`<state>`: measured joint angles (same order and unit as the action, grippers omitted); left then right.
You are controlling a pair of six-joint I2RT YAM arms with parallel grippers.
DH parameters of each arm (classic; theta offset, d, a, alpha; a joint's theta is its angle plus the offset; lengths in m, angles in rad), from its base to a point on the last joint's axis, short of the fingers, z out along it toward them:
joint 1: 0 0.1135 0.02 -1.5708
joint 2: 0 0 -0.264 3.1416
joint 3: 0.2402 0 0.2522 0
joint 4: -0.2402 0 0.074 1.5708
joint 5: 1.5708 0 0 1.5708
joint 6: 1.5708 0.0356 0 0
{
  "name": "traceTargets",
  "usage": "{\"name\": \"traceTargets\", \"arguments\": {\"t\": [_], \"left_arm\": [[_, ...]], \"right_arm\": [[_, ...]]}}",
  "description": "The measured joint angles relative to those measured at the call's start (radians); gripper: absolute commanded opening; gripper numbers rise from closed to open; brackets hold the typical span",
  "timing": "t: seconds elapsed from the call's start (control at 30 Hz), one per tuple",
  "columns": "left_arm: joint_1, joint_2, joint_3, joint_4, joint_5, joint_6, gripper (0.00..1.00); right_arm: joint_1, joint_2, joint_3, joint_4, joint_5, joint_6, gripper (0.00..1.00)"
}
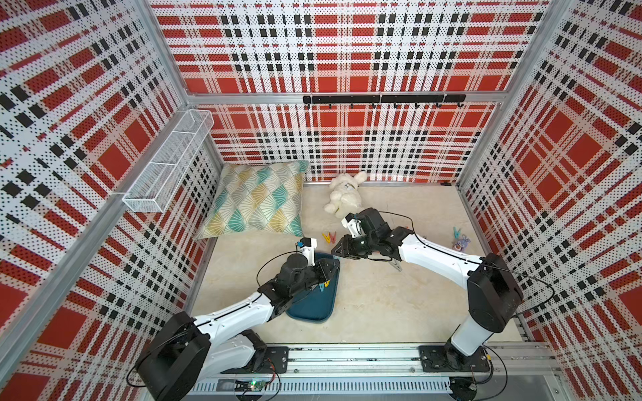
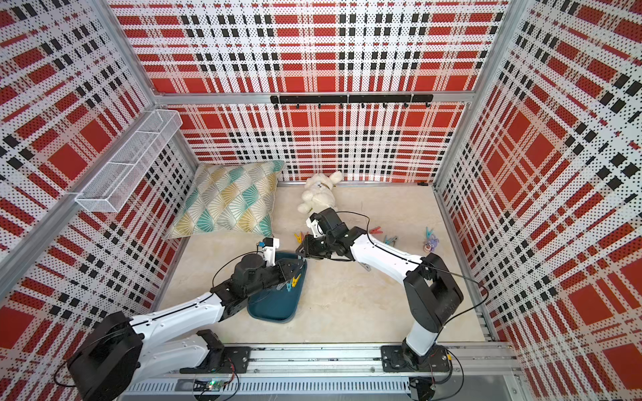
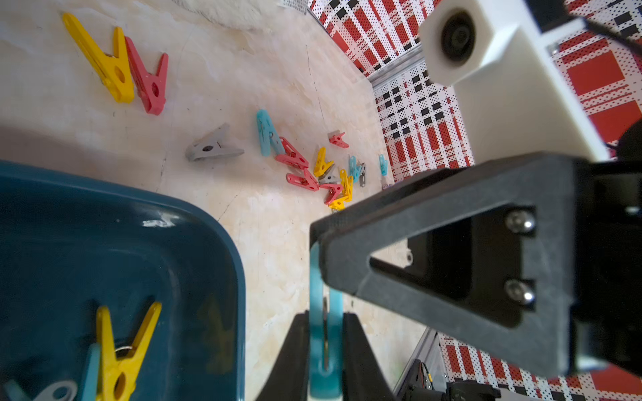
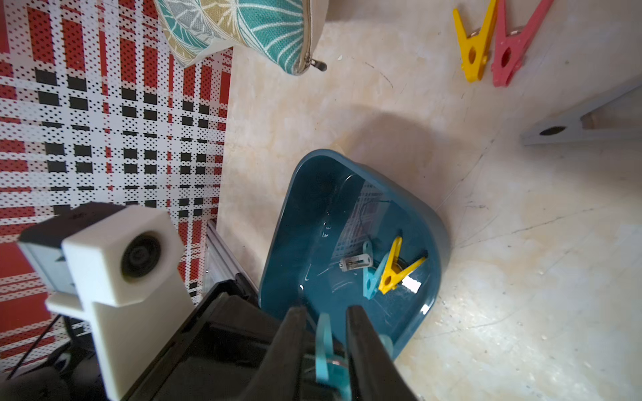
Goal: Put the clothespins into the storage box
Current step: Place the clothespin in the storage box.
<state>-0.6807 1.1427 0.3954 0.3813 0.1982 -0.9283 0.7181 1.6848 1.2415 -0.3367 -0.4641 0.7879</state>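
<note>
Clothespin (image 3: pixel 317 277), light blue, sits clamped in the left gripper (image 3: pixel 324 316) just beside the storage box (image 1: pixel 305 310) corner; right gripper (image 4: pixel 324 310) jaws stand apart around the same peg; yellow clothespin (image 4: pixel 396 274) lies inside.

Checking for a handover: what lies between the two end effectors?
One light blue clothespin, clamped by the left end effector and reaching the right end effector, seen in both wrist views.

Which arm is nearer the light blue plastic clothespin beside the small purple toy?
Right. The right arm reaches past the light blue plastic clothespin, its forearm not far from it; the left arm lies over the dark teal plastic tray, far off on the opposite side.
</note>
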Motion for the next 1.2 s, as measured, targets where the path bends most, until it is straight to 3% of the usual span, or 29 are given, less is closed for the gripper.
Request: {"name": "traceTargets", "arguments": {"t": [0.4,0.73,1.2], "left_arm": [[0.037,-0.043,-0.052,-0.034,0.022,-0.003,0.06],[0.053,-0.094,-0.008,-0.338,-0.073,0.095,0.07],[0.022,-0.035,0.068,-0.587,-0.259,0.174,0.11]], "right_arm": [[-0.007,-0.022,0.077,-0.108,0.215,-0.103,0.41],[-0.036,-0.040,0.097,-0.283,0.522,-0.261,0.40],[-0.152,0.003,-0.066,-0.363,0.631,-0.375,0.41]]}}
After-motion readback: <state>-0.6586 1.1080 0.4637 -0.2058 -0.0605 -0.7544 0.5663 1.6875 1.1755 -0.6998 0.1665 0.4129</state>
